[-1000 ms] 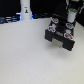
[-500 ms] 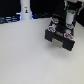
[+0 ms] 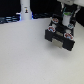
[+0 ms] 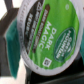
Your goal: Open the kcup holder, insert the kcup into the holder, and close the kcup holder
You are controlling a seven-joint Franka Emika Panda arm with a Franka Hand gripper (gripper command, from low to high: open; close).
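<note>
One pod fills our wrist view: the kcup (image 4: 47, 40), its green and white lid turned to the camera, pinched in our hand (image 3: 62, 26). From outside, we see the hand directly above the black kcup holder (image 3: 60, 39) on the white desk (image 3: 25, 55).

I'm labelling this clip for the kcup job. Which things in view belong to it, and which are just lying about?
Belong to the job:
- kcup holder, black, on the white table
- kcup, green and white "Dark Magic" lid, filling the wrist view
- hand, over the holder

Just about:
- white table
- white bottle-like object, far edge; blurred
</note>
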